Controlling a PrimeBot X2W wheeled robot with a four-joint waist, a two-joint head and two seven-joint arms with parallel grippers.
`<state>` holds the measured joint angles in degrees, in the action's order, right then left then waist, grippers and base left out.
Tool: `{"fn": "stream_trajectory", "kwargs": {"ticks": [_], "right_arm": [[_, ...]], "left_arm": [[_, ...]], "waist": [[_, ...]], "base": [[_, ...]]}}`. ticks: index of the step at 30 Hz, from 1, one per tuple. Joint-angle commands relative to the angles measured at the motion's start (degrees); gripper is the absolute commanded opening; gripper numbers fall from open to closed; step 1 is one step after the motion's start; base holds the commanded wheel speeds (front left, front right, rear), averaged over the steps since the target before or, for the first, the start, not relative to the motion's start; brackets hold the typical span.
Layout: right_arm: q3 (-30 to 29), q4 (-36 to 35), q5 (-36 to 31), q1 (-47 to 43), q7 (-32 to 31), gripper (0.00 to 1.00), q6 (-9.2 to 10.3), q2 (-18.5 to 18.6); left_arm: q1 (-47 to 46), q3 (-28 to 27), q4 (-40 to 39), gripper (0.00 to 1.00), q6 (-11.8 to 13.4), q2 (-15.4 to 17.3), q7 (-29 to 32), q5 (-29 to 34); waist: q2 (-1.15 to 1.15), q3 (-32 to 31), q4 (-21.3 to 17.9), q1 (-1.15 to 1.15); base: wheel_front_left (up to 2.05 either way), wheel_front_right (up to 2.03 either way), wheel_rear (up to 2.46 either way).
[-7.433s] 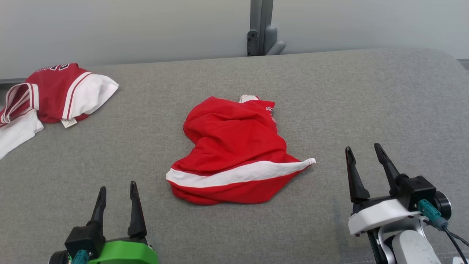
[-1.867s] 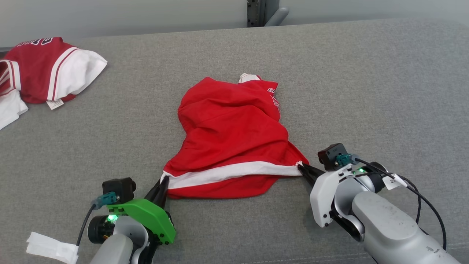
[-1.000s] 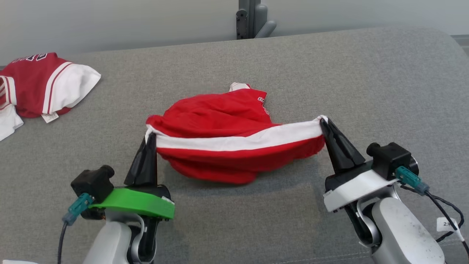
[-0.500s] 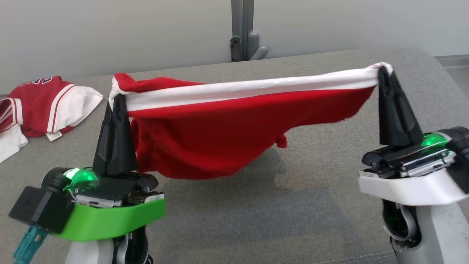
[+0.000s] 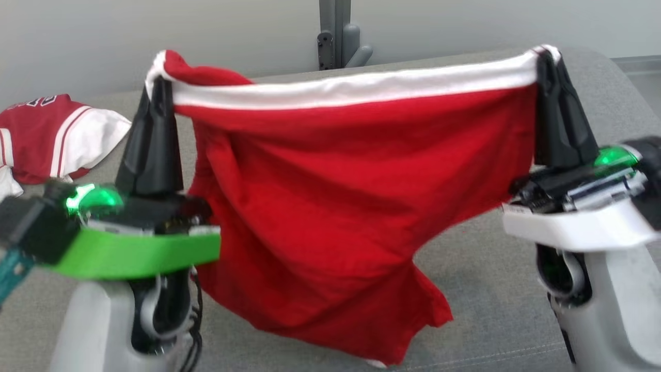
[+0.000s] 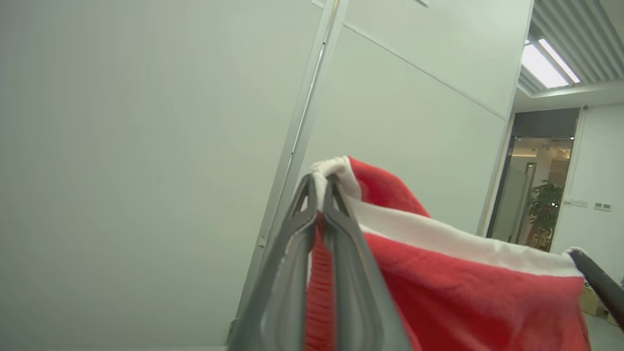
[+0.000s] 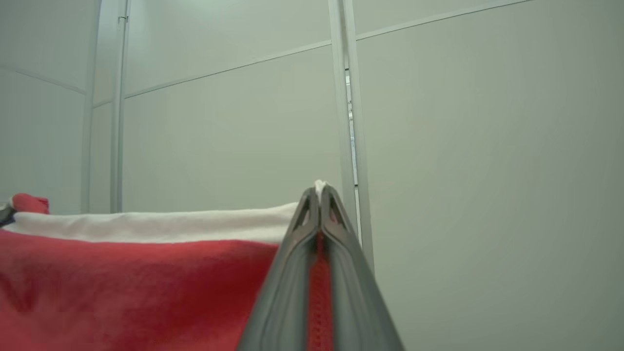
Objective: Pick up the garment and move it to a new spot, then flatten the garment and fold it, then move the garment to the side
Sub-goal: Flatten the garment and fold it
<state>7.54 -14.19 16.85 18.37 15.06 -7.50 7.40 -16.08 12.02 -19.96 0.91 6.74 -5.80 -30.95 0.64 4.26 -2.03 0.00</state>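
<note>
Red garment [image 5: 330, 206] aloft, hanging below and between both sets of fingertips; lowest tail near grey cushion [image 5: 490, 268], contact not resolvable. On left gripper [image 5: 159, 82], fingers pressed together, pinching one end of white band [image 5: 351, 85]; right gripper [image 5: 548, 57] same on other end. Long axis = band, taut, fingertip to fingertip, roughly level. Body points straight down from band. Neither arm nearer, load shared. Judgement: set-down needs both arms travelling together, band kept taut.

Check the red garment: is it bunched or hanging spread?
Spread: the red garment hangs from its white band, pulled taut between the shut left gripper and right gripper.
</note>
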Motion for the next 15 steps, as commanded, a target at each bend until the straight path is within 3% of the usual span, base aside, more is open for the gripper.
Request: {"fn": "stream_trajectory", "kwargs": {"ticks": [1, 2, 8, 12, 15], "right_arm": [[1.7, 4.9, 0.0, 6.4, 0.2, 0.0, 0.03, 1.8], [1.7, 4.9, 0.0, 6.4, 0.2, 0.0, 0.03, 1.8], [3.6, 21.8, -0.9, 30.0, 0.2, 0.0, 0.03, 1.9], [-1.0, 28.9, -5.2, 41.7, 0.2, 0.0, 0.05, -0.1], [-4.5, 31.1, -7.9, 43.6, 0.2, 0.0, 0.06, -1.8]], "left_arm": [[-6.2, -1.4, 4.4, 0.0, -0.9, 1.5, 0.9, -0.4], [-6.2, -1.4, 4.4, 0.0, -0.9, 1.5, 0.9, -0.4], [-29.6, -1.9, 23.2, 0.0, -3.0, 4.2, 2.3, 3.0], [-43.4, -2.6, 34.2, 0.0, -1.9, 3.2, -1.6, 5.4], [-47.5, -2.8, 41.4, 0.0, -1.8, 1.7, -4.4, 5.5]], "waist": [[-0.64, 3.1, -0.1, 0.0], [-0.64, 3.1, -0.1, 0.0], [-0.64, 6.7, 0.2, 0.0], [-0.64, 8.1, 1.1, 0.0], [-0.64, 9.6, 1.9, 0.0]], "base": [[0.0, 0.0, 0.0], [0.0, 0.0, 0.0], [0.0, 0.0, 0.0], [0.0, 0.0, 0.0], [0.0, 0.0, 0.0]]}}
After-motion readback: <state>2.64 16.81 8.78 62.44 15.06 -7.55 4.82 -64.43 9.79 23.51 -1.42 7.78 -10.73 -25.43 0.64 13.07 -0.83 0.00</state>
